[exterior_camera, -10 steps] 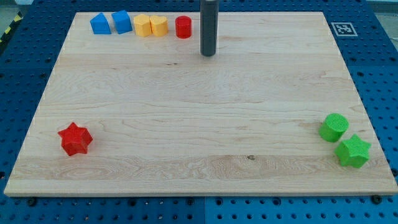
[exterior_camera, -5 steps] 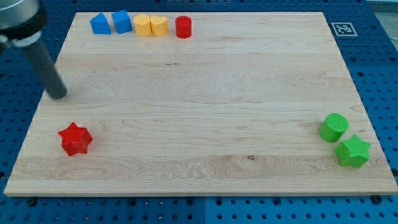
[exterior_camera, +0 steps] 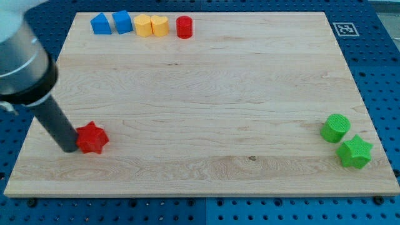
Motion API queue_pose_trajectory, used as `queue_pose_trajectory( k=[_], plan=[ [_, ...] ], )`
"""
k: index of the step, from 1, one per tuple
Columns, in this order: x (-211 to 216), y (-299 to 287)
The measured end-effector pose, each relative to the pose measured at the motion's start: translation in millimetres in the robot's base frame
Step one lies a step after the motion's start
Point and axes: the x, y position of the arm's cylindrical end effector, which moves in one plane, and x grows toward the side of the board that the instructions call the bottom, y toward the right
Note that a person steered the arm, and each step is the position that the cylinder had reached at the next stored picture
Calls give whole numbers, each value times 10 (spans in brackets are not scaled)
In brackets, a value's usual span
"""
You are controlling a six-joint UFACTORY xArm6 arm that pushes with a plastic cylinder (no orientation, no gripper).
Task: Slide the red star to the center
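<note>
The red star [exterior_camera: 93, 138] lies on the wooden board [exterior_camera: 200, 106] near the view's lower left. My tip [exterior_camera: 67, 149] is at the star's left side, touching it. The dark rod rises from there up and to the view's left, where the wide arm body covers the board's left edge.
Along the view's top edge stand two blue blocks [exterior_camera: 100, 24] [exterior_camera: 122, 22], two yellow blocks [exterior_camera: 144, 25] [exterior_camera: 160, 26] and a red cylinder [exterior_camera: 184, 27]. A green cylinder [exterior_camera: 335, 128] and a green star [exterior_camera: 354, 152] sit at the lower right. A printed marker [exterior_camera: 344, 28] is at the top right.
My tip swept from the top centre to the left edge, then down to the red star's left side. The star has shifted about 25 pixels to the right.
</note>
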Motion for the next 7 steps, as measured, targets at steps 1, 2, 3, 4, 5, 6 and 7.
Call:
queue_pose_trajectory(
  k=[1, 2, 3, 4, 5, 6, 7],
  plan=[
    [1, 257],
    [1, 531],
    [-63, 859],
    [-230, 1111],
    [-376, 1416],
    [-524, 1760],
    [-727, 2157]
  ],
)
